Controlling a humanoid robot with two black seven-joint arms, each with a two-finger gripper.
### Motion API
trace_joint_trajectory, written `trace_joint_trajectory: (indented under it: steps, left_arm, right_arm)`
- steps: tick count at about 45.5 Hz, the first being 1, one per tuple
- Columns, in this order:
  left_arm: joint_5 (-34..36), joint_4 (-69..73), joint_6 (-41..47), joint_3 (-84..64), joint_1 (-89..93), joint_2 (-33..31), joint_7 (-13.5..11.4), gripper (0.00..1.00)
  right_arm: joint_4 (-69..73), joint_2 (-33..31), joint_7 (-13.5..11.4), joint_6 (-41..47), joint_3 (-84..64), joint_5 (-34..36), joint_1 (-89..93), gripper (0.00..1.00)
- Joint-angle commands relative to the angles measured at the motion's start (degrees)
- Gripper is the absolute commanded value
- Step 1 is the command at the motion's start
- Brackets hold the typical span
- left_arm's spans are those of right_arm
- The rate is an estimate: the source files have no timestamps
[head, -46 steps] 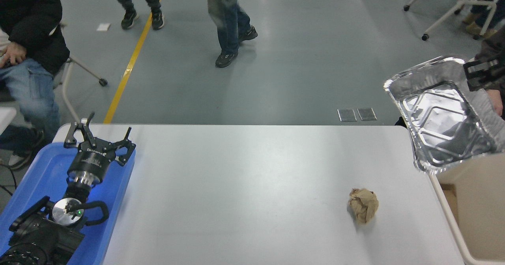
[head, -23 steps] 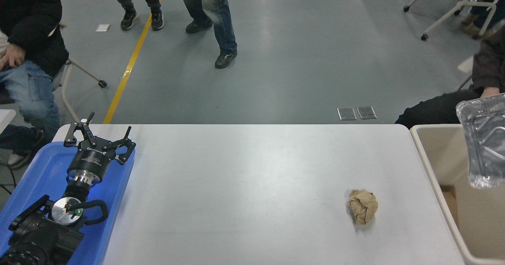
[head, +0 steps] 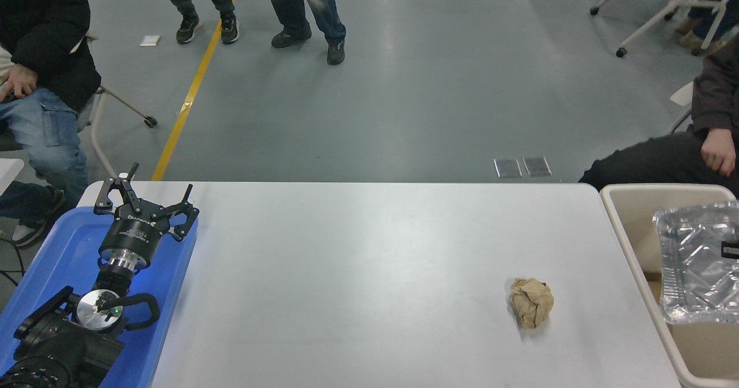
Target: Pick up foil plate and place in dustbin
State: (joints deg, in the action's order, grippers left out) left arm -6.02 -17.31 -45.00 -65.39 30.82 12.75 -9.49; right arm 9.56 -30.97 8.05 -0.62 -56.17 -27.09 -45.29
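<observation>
Foil plate [head: 693,261] directly left of right claw [head: 731,250], touching it, level above dustbin [head: 629,220]. Grip impossible to tell. Left claw [head: 151,194] open, far off.

One foil plate [head: 695,261], one dustbin [head: 632,226] — one paper ball [head: 532,301]

**Grey workshop floor behind a white table**

A glossy grey floor [head: 439,88] carries a yellow line [head: 193,82] and two small metal plates [head: 522,167]. Wheeled chairs [head: 658,7] stand at the far right. The white table [head: 358,272] fills the foreground.
</observation>
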Motion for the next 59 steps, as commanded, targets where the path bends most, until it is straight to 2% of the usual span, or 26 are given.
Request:
trace_joint_trajectory:
  steps: [1, 15, 19, 23, 29, 36, 43, 53, 59]
  left_arm:
    - [0.0, 0.0, 0.0, 0.0, 0.0, 0.0, 0.0, 0.99]
    - [0.0, 0.0, 0.0, 0.0, 0.1, -0.1, 0.0, 0.99]
    - [0.0, 0.0, 0.0, 0.1, 0.1, -0.1, 0.0, 0.99]
    - [0.0, 0.0, 0.0, 0.2, 0.1, 0.0, 0.1, 0.99]
    - [0.0, 0.0, 0.0, 0.2, 0.1, 0.0, 0.1, 0.99]
    - [0.0, 0.0, 0.0, 0.2, 0.1, 0.0, 0.1, 0.99]
    - [0.0, 0.0, 0.0, 0.2, 0.0, 0.0, 0.1, 0.99]
    - [0.0, 0.0, 0.0, 0.1, -0.1, 0.0, 0.1, 0.99]
    - [0.0, 0.0, 0.0, 0.1, -0.1, 0.0, 0.1, 0.99]
  right_arm:
    - [-1.2, 1.4, -1.2, -0.2, 0.4, -0.6, 1.7, 1.00]
    - [1.8, 1.2, -1.2, 0.7, 0.4, -0.2, -1.1, 1.00]
    - [6.3, 0.7, -1.2, 1.1, 0.1, -0.7, -4.8, 1.00]
    - [15.6, -0.8, -1.2, 1.2, -3.1, -2.3, -13.7, 1.00]
    - [38.6, -3.4, -1.2, 1.6, -10.4, -2.8, -33.7, 1.00]
    - [59.4, -3.4, -1.2, 11.0, -15.6, -1.2, -52.6, 1.00]
    - [71.2, 1.5, -1.2, 19.9, -16.5, 5.8, -64.8, 1.00]
    - [74.5, 12.4, -1.2, 34.5, -16.2, 17.7, -74.5, 1.00]
    - [77.7, 18.3, -1.1, 37.4, -16.1, 22.1, -82.0, 1.00]
